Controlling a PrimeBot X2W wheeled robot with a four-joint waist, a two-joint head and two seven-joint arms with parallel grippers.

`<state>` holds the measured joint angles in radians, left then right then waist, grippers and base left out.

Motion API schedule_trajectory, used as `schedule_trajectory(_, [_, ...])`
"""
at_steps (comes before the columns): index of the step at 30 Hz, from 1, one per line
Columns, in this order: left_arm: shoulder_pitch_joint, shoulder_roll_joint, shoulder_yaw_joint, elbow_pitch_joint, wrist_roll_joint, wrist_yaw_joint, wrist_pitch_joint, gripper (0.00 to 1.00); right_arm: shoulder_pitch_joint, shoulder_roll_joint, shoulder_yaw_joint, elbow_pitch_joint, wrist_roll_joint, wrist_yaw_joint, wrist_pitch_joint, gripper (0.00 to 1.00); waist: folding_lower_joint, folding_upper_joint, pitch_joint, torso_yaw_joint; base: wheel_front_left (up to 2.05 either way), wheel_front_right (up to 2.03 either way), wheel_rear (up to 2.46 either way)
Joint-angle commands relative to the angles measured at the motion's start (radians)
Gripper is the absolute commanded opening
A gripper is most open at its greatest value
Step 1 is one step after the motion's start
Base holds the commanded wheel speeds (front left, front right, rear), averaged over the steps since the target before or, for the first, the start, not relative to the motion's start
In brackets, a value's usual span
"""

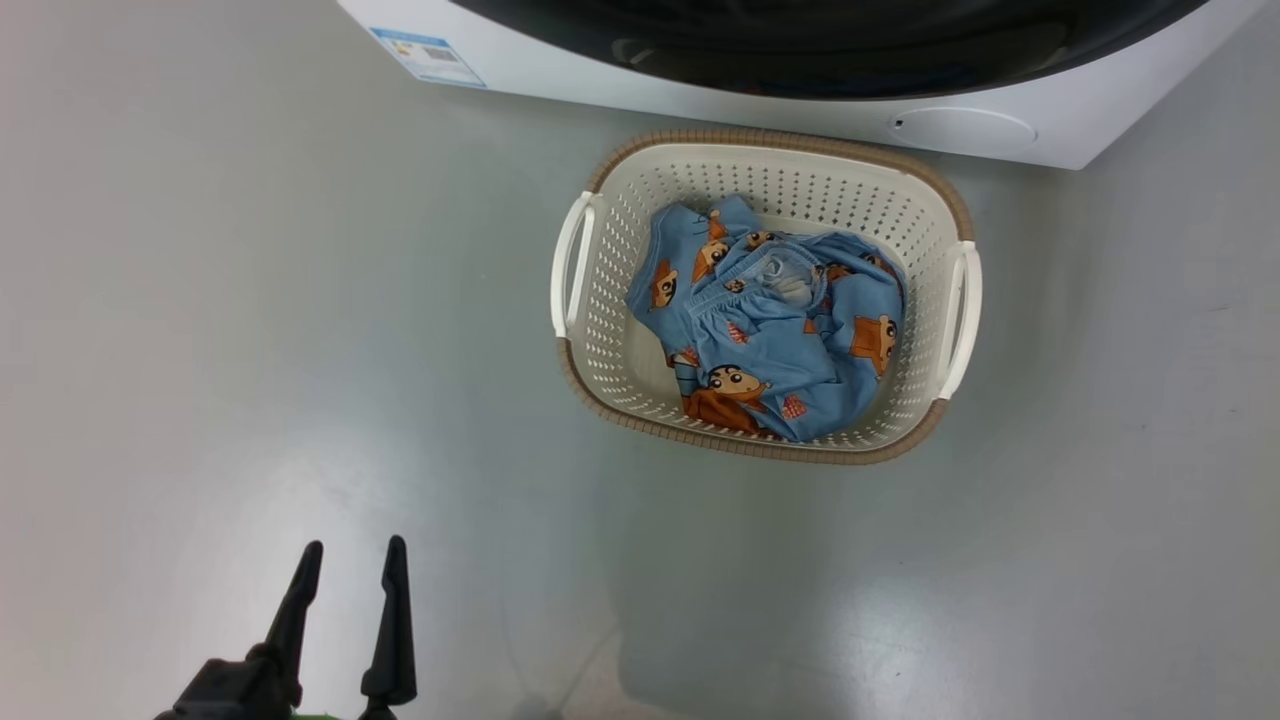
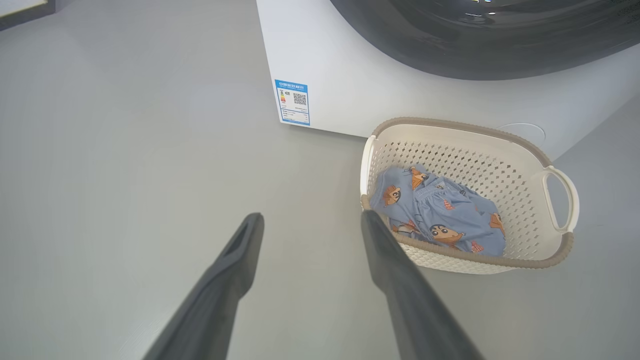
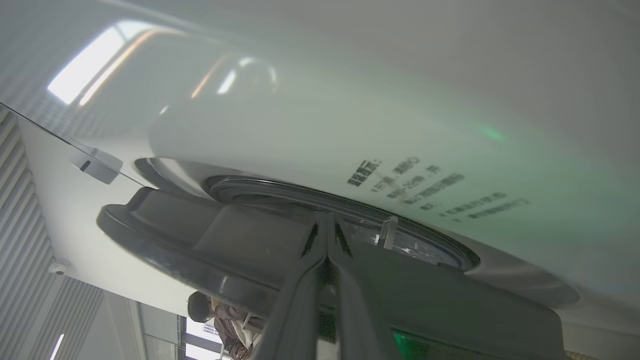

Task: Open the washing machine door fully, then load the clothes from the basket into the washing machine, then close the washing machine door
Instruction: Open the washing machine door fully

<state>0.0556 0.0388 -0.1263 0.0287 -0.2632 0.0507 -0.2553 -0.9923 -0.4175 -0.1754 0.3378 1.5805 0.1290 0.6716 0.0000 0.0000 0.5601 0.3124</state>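
Light blue cartoon-print fabric clothes bundled in cream perforated plastic basket, on floor before white washing machine. We judge bundle soft, light, limp: pinch raised top fold. Left gripper wide, empty. Right gripper fingers pressed together at glossy black-ringed door.

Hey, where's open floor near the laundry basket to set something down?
Wide bare floor lies left of the basket, up to the left gripper, and on its near side. Crowded: the narrow strip between basket and washing machine.
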Motion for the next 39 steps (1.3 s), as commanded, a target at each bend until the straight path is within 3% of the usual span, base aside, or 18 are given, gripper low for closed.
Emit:
schedule_trajectory(1, [-0.009,0.011,0.037,-0.006,-0.007,-0.005,-0.006,1.00,-0.019,-0.001,0.015,-0.033,-0.015,0.002,0.012,0.00,0.0000,0.0000,0.007,0.009,0.00,0.00,0.00])
schedule_trajectory(17, [-0.022,0.011,0.020,0.022,-0.031,-0.011,-0.006,1.00,-0.075,-0.042,0.050,-0.026,-0.037,0.002,0.029,0.00,0.0000,0.0000,0.037,0.036,0.00,0.00,0.00])
schedule_trajectory(39, [-0.020,0.011,0.037,0.040,-0.022,-0.022,-0.006,1.00,-0.069,-0.047,0.113,-0.002,-0.016,0.002,0.107,0.00,0.0000,0.0000,0.015,0.032,0.00,0.00,0.00])
